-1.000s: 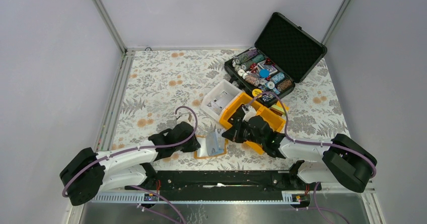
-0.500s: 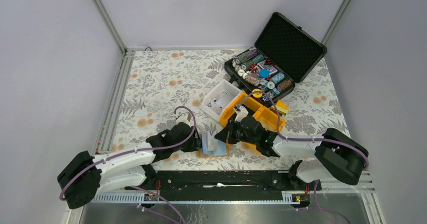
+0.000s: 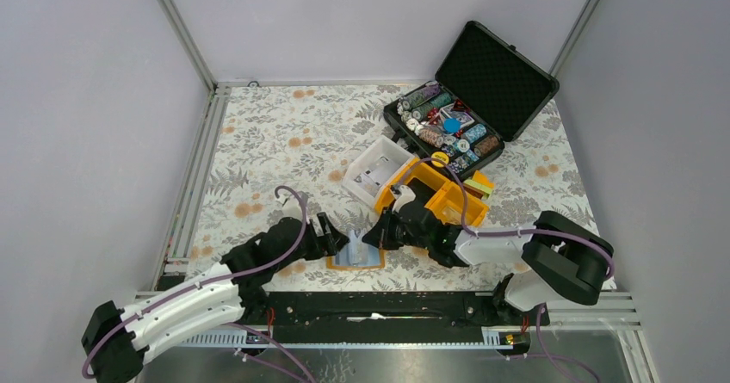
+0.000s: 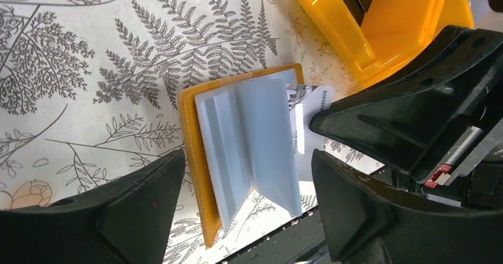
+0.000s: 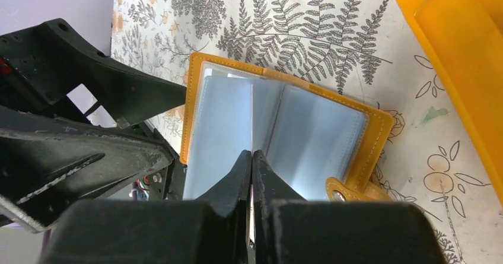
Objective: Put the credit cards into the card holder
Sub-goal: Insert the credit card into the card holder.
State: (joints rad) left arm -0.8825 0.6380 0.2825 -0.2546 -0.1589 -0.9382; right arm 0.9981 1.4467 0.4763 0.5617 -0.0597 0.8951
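The card holder lies open on the floral cloth near the front edge, orange outside with pale blue-grey leaves. My right gripper is shut on a credit card, held edge-on above the holder's fold. In the left wrist view that credit card shows as a white printed corner sticking out from behind the holder's right leaf. My left gripper stands open at the holder's left, its fingers wide apart and off it. The snap tab points toward my right gripper.
An orange compartment bin sits right behind the right gripper, with a white tray beside it. An open black case of poker chips stands at the back right. The black rail runs just below the holder.
My left gripper has opened, let go of the holder and risen. The right gripper has moved left with the card onto the holder, which now lies flat and open.
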